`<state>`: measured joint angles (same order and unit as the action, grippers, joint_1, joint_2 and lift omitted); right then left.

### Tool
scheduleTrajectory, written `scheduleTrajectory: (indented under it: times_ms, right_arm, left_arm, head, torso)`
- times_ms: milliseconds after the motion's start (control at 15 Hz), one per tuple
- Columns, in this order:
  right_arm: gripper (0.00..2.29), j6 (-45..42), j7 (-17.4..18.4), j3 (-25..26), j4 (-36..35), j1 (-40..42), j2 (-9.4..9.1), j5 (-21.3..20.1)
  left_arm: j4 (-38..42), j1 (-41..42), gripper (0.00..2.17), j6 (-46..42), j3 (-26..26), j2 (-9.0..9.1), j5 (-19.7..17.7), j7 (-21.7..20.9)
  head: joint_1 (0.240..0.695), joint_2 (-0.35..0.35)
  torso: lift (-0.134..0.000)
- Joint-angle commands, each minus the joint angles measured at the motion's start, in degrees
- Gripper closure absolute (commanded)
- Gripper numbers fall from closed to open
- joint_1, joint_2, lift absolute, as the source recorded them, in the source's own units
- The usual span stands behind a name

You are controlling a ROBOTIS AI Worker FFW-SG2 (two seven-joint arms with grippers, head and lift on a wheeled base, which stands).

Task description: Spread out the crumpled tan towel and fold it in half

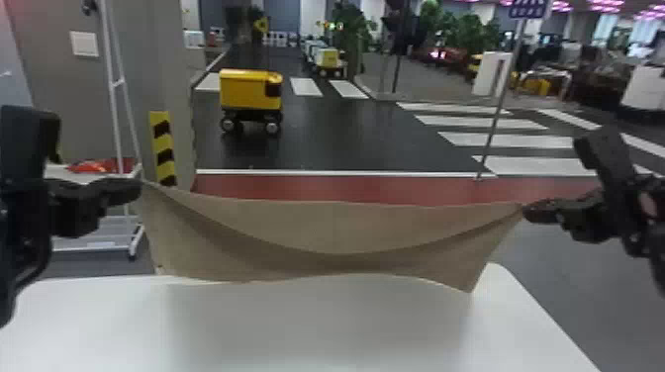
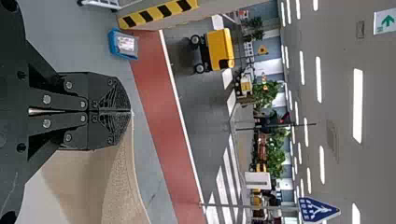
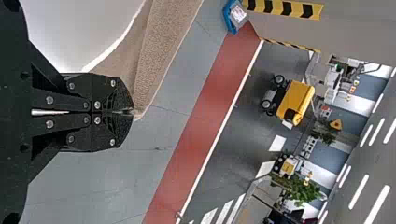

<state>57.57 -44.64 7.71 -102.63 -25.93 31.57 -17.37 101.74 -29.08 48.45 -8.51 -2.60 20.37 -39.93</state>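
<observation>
The tan towel [image 1: 341,232] hangs stretched between both grippers, sagging in a curved fold, its lower edge at the far side of the white table. At its upper left corner is my left gripper [image 1: 138,190]; in the left wrist view the left gripper [image 2: 130,111] is shut on a corner of the towel [image 2: 122,182]. My right gripper [image 1: 525,212] is at the upper right corner, and in the right wrist view the right gripper [image 3: 133,112] pinches the towel [image 3: 161,46] between closed fingertips.
The white table [image 1: 316,326] spans the foreground below the towel. Beyond it at the left stand a white rack [image 1: 136,237] and a pillar with a yellow-black striped guard [image 1: 163,148]. A yellow wheeled robot [image 1: 251,91] stands farther off on the dark floor.
</observation>
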Motion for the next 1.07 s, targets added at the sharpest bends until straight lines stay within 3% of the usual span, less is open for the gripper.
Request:
scheduleTrajectory:
  times_ms: [0,133,200,333,533,800,1000]
  right_arm:
    - [1.21,3.0,-1.2,4.2,-9.5,10.5,0.87,2.2]
    - [1.21,2.3,-2.4,8.4,-17.0,22.3,0.43,3.0]
    - [1.21,2.2,-3.1,10.7,-19.9,26.9,-0.28,4.5]
    - [1.21,1.1,-4.9,14.3,-24.5,35.1,-2.30,5.8]
    - [1.21,-3.8,-6.6,17.3,-26.5,43.2,-5.29,5.8]
    - [1.21,-9.6,-10.8,22.0,-27.2,49.5,-7.92,7.3]
    - [1.21,-13.3,-11.7,25.8,-26.5,51.7,-8.28,8.1]
  left_arm:
    - [10.3,9.9,1.73,2.8,-1.8,-0.74,-2.1,-0.9]
    - [16.6,21.1,1.73,-0.1,-4.5,-0.83,-4.1,-1.6]
    - [18.8,25.2,1.73,-0.8,-6.6,-0.83,-5.1,-2.4]
    - [22.1,32.9,1.73,-5.9,-10.3,-0.83,-8.2,-3.2]
    - [23.3,40.8,1.73,-13.0,-13.7,-0.83,-9.4,-5.5]
    - [25.2,47.0,1.73,-16.3,-17.2,-0.74,-9.6,-10.0]
    - [27.5,49.6,1.73,-16.0,-18.8,-0.83,-9.3,-14.2]
  head:
    - [0.405,-0.172]
    - [0.458,-0.169]
    - [0.530,-0.167]
    - [0.605,-0.160]
    - [0.695,-0.132]
    - [0.695,-0.125]
    - [0.695,-0.122]
  torso:
    - [-0.120]
    - [-0.120]
    - [-0.120]
    - [-0.120]
    - [-0.120]
    - [-0.120]
    - [-0.120]
